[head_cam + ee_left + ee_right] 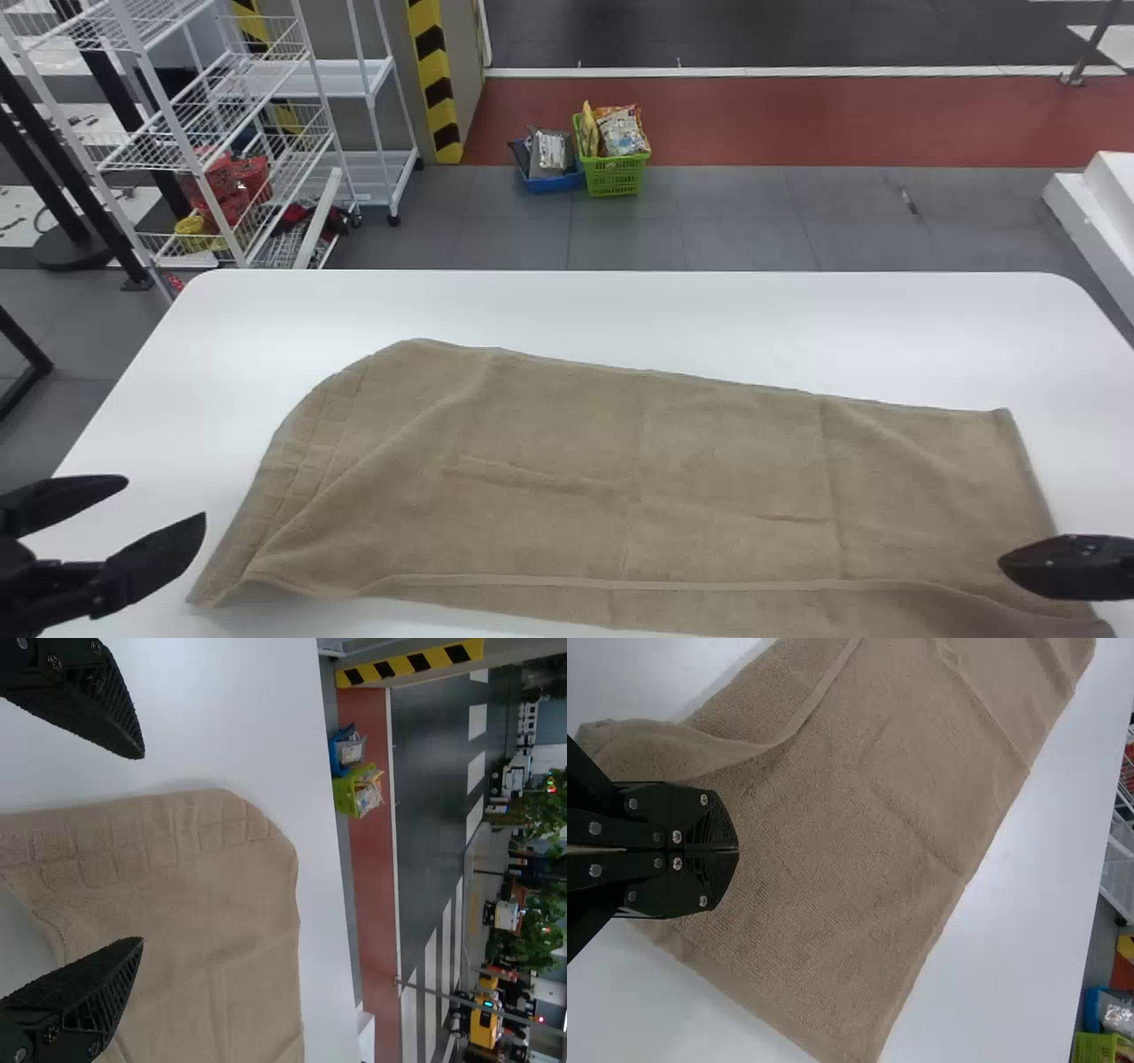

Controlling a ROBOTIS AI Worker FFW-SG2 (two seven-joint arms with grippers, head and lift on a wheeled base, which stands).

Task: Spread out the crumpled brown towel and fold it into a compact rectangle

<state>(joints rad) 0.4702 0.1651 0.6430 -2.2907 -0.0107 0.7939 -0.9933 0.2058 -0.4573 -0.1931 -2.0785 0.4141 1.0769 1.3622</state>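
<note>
The brown towel (620,487) lies spread wide across the white table, its left end slanted and a loose flap along its near edge. At the table's left, my left gripper (164,509) stands open beside the towel's left end. In the left wrist view, the same gripper (142,849) has parted fingers with the ribbed towel end (204,868) beyond them. My right gripper (1005,563) is over the towel's right end. The right wrist view has this gripper (735,850) with its fingers pressed together, above the towel (833,833); whether cloth is pinched between them is unclear.
The white table (620,306) extends beyond the towel's far edge. White wire shelves (257,133) stand on the floor behind at the left. Farther back are a green basket (616,175) and a blue basket (556,182); a white block (1099,213) is at the right.
</note>
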